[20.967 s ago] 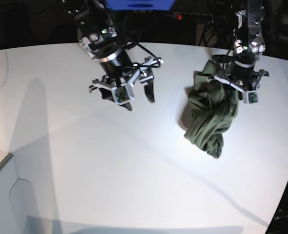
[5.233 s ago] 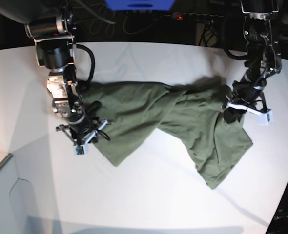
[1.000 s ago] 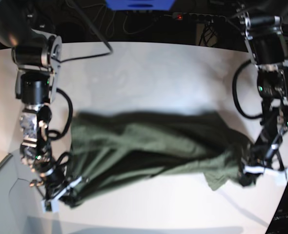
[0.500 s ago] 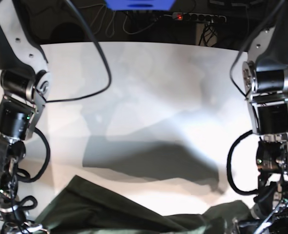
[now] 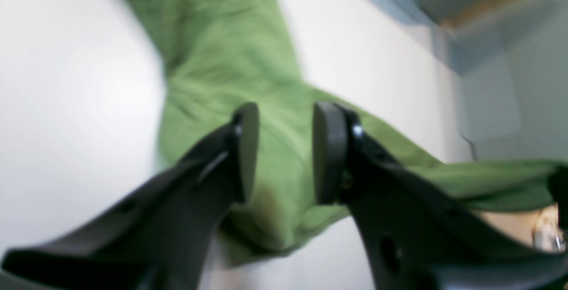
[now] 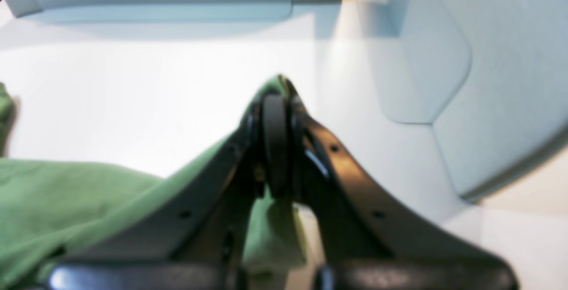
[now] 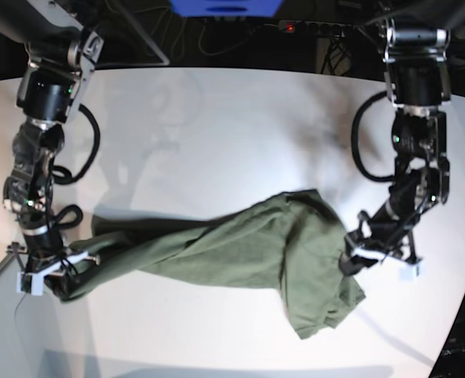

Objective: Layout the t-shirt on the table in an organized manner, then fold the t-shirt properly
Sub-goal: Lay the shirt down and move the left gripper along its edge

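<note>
Your left pincer [image 5: 284, 152] has pads [image 5: 329, 150] parted, narrow gap, olive t-shirt [image 7: 232, 252] showing behind gap, nothing pinched (wrist view blurry, so can't say if cloth brushes pads). Your right pincer [image 6: 275, 143] clamped tight on green fabric edge, cloth poking past tips. In base view, t-shirt stretched across near part of white tabletop [image 7: 217, 134]: one end at right pincer [image 7: 47, 272] on scene's left, bunched bulk drooping by left pincer [image 7: 358, 256] on scene's right. Shirt wrinkled, not flat.
</note>
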